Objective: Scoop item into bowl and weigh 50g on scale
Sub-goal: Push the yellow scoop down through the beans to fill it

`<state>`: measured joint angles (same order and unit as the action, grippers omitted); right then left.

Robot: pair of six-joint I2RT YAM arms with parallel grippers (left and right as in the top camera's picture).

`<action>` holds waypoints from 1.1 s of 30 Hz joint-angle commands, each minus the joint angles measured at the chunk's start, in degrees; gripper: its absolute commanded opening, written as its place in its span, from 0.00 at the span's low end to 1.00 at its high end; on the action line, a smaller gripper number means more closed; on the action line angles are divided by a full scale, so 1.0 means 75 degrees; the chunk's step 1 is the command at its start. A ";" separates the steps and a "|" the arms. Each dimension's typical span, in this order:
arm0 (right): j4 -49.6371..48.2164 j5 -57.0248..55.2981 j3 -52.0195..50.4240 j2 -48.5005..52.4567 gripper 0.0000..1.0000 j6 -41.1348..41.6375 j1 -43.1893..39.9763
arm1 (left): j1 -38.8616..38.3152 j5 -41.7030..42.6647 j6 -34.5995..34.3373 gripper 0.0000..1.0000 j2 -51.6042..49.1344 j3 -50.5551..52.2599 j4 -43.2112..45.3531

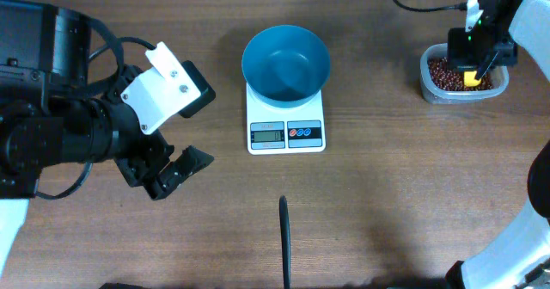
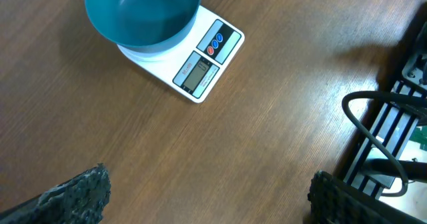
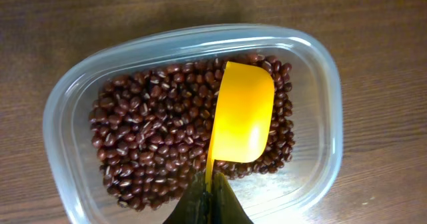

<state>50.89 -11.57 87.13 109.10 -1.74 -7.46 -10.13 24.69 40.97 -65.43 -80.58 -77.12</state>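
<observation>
The right gripper pinches a yellow plastic scoop over small red-brown beans in a clear rounded plastic tub.
The tub sits at 2 o'clock on the wooden table; the round teal plastic bowl rests on the white square scale at 12 o'clock; the left gripper, jaws spread, is at 9 o'clock.

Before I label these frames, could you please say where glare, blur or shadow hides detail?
Right wrist: the yellow scoop glares nearly featureless, the beans are crisp. Left wrist: fingertips dark and soft. Overhead: even light, scale display too small to read.
</observation>
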 commanded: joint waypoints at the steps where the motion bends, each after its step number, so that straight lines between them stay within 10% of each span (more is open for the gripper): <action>1: 0.0321 0.0603 -0.0061 0.0134 0.04 0.0102 0.0029 | 0.0038 0.0137 0.0125 0.99 -0.0012 -0.0143 0.0009; 33: 0.1023 0.4873 -0.0516 0.0134 0.04 0.0498 -0.1853 | 0.0038 0.0137 0.0125 0.99 -0.0012 -0.0143 0.0009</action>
<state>57.65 19.81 85.56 109.36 0.47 -20.08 -10.13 24.69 40.97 -65.43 -80.58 -77.12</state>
